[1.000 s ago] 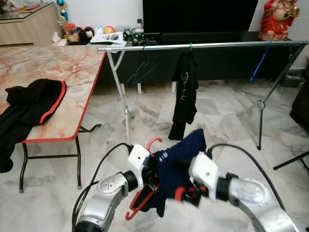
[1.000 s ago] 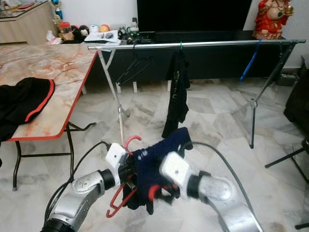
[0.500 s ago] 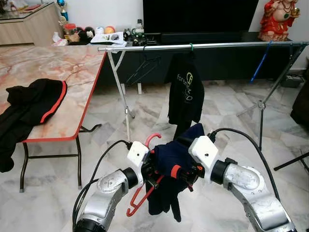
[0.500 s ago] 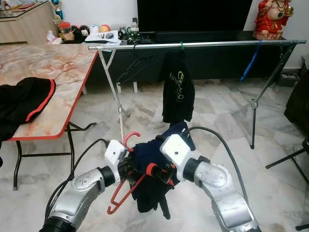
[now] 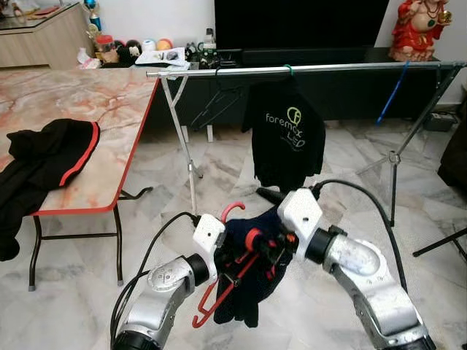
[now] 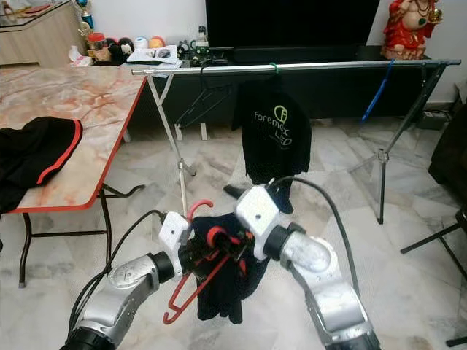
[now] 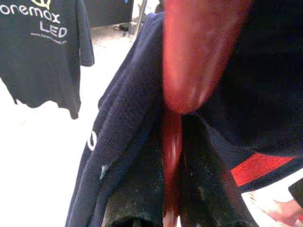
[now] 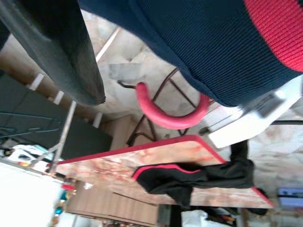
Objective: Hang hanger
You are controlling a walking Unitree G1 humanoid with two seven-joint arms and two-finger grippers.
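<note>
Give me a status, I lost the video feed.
Left gripper shut on red hanger. Right gripper working navy garment on it. Rail ahead; black T-shirt already hung.

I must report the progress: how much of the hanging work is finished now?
Done: one black T-shirt already hangs on the rail. In hand: the left hand holds a navy garment on the red hanger, low before the robot. Left: hooking it on the rail.

A red plastic hanger (image 5: 222, 288) draped with a navy garment (image 5: 252, 281) hangs tilted, low before the silver clothes rail (image 5: 306, 68).
</note>
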